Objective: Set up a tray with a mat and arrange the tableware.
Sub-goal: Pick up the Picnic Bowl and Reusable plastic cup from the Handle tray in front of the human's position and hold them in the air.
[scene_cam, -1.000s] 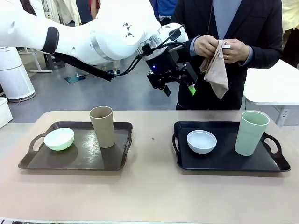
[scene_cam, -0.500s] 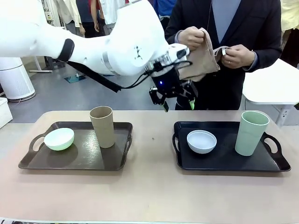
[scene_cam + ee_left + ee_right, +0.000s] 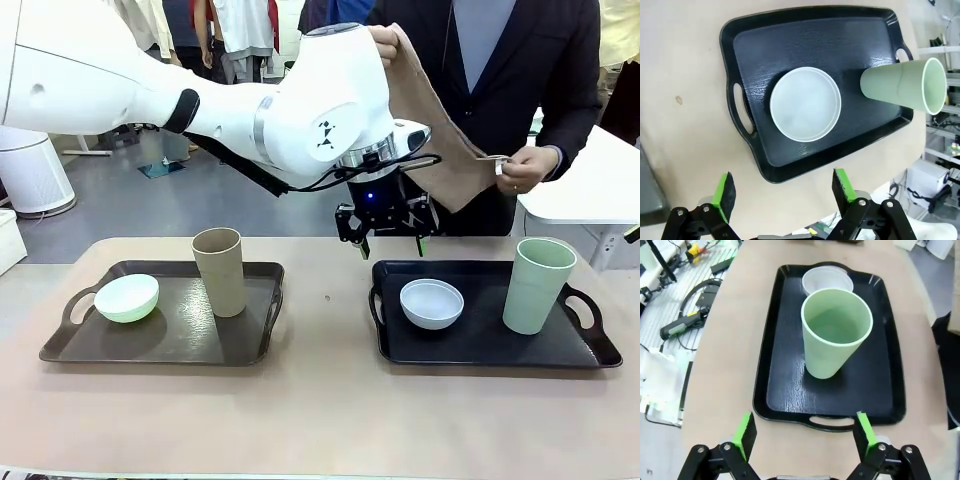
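A person across the table holds a tan mat [image 3: 432, 115] spread between two raised hands. On the black tray [image 3: 480, 345] stand a white-grey bowl [image 3: 432, 303] and a pale green cup [image 3: 538, 284]. The brown tray [image 3: 160, 340] carries a mint bowl [image 3: 127, 297] and a tan cup [image 3: 219, 270]. My left gripper [image 3: 391, 245] hangs open above the black tray's far left edge, nothing between its fingers. Its wrist view looks down past the open left gripper [image 3: 785, 192] at the bowl [image 3: 805, 111] and cup [image 3: 902, 90]. My right gripper [image 3: 806, 435] is open, off to the right of the black tray, facing the green cup [image 3: 835, 335] and the bowl [image 3: 826, 279].
The two trays sit side by side with a strip of bare tabletop [image 3: 325, 330] between them. In front of both trays there is open table. A white table [image 3: 590, 185] stands behind at the right, and a workbench with cables [image 3: 685, 315] lies beside the table.
My left arm has swung down and to the right, bringing its open gripper over the black tray's far edge. The person has unfolded the mat, lifting one hand high.
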Controlling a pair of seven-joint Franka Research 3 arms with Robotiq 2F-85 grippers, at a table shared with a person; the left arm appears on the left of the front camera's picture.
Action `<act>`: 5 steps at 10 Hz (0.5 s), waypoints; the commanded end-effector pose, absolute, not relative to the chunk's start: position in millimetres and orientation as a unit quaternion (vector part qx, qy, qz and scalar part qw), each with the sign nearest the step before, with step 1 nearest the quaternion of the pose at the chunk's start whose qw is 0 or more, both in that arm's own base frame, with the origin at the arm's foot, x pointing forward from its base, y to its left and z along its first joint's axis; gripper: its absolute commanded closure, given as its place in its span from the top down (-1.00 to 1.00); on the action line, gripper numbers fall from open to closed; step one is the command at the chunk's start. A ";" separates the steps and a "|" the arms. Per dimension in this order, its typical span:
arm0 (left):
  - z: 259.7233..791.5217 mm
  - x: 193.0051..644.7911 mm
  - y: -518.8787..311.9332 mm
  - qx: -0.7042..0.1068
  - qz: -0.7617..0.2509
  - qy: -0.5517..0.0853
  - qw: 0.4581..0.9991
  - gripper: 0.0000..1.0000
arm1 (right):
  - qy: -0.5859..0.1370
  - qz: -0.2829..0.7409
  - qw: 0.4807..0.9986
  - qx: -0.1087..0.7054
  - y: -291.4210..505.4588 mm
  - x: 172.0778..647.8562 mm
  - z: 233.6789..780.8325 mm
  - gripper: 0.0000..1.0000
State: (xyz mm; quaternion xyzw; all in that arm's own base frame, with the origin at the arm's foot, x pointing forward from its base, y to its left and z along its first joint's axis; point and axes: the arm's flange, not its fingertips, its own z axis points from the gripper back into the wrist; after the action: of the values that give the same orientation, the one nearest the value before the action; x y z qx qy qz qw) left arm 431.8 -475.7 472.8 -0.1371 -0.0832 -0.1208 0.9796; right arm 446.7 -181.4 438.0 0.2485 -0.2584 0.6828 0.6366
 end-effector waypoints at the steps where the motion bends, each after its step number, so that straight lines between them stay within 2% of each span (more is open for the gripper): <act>1: 471.0 430.2 -477.9 -0.137 -0.122 -0.081 0.980 1.00 | -0.249 0.672 0.651 0.249 -172.3 439.2 447.8 1.00; 3: 447.6 448.7 -491.5 -0.131 -0.089 -0.070 0.985 1.00 | -0.278 0.683 0.620 0.270 -184.2 466.3 432.4 1.00; 5: 424.5 459.4 -504.5 -0.117 -0.098 -0.056 0.987 1.00 | -0.298 0.684 0.594 0.300 -186.9 499.2 404.8 1.00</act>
State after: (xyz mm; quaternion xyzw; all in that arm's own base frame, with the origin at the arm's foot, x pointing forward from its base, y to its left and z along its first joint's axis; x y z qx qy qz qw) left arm 452.6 -488.7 425.0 -0.1281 -0.0528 -0.1108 0.9841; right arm 475.6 -177.1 414.4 0.2797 -0.2796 0.6786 0.6189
